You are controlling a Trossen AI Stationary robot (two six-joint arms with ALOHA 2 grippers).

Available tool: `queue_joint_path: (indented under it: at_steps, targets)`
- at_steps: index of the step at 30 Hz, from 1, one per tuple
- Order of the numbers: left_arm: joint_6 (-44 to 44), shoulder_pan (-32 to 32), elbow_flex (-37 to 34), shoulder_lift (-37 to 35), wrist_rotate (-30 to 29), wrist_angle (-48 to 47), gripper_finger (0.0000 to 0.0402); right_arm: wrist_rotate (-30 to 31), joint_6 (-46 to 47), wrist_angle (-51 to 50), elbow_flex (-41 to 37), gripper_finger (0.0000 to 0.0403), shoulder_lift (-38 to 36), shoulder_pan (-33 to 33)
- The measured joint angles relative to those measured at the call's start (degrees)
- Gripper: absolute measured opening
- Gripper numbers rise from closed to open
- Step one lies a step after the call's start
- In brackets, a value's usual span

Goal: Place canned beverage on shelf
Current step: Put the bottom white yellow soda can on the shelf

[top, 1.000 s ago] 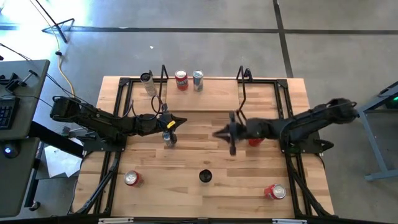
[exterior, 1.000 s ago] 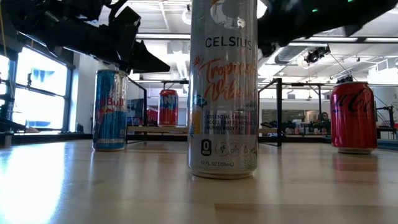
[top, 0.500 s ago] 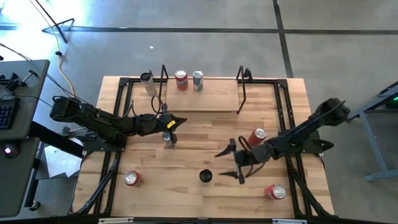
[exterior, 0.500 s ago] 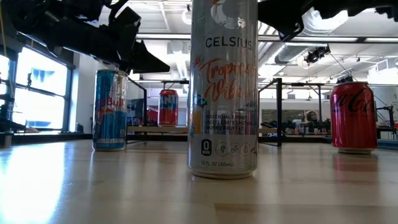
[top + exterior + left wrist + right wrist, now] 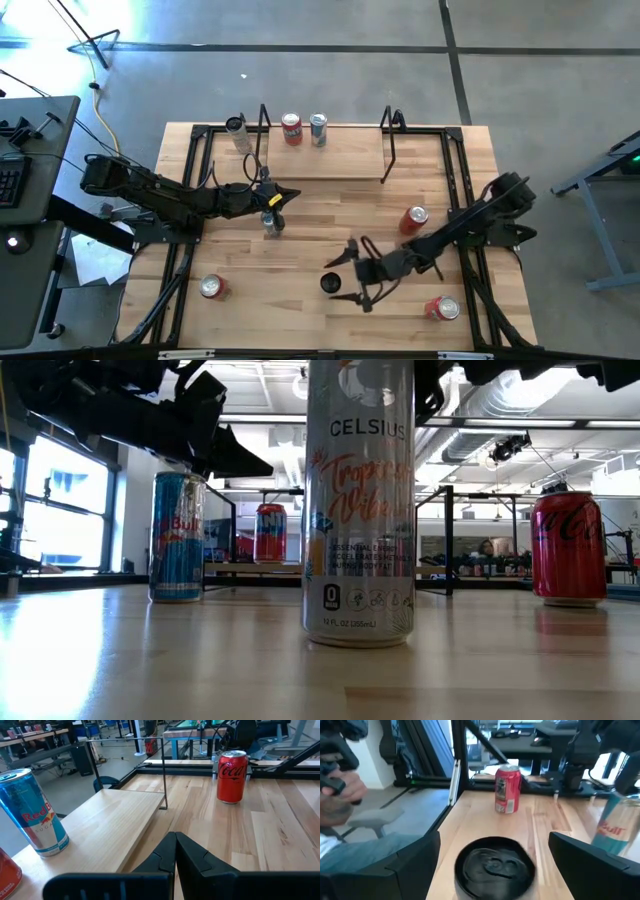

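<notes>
Can, black-topped, stands low at centre of the counter, between the spread fingers of the right tool, untouched. Shelf at upper centre holds two cans. Left tool, pinched together, hovers beside a blue can. A red can stands behind the right arm.

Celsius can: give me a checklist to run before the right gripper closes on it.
1. Right gripper open: ok.
2. Celsius can upright: ok.
3. Can between the right fingers: ok in the right wrist view.
4. Fingers low enough on the can body: not yet.
5. Free space on the shelf, right of its two cans: ok.
6. Left gripper shut, waiting by the Red Bull can, clear of the path: ok.
</notes>
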Motion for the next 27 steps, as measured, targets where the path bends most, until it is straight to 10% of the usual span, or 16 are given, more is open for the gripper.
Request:
queue_joint_path:
  at_steps: [21,27]
  targets:
    - [-0.44,-0.04,-0.04,0.01,0.00,-0.02,0.0000,-0.23,1.07,-4.66,1.50,0.0357,3.77,-2.31]
    - [-0.99,-0.04,-0.04,0.00,0.02,-0.02,0.0000,-0.46,1.82,-4.70,1.52,0.0304,3.79,-3.28]
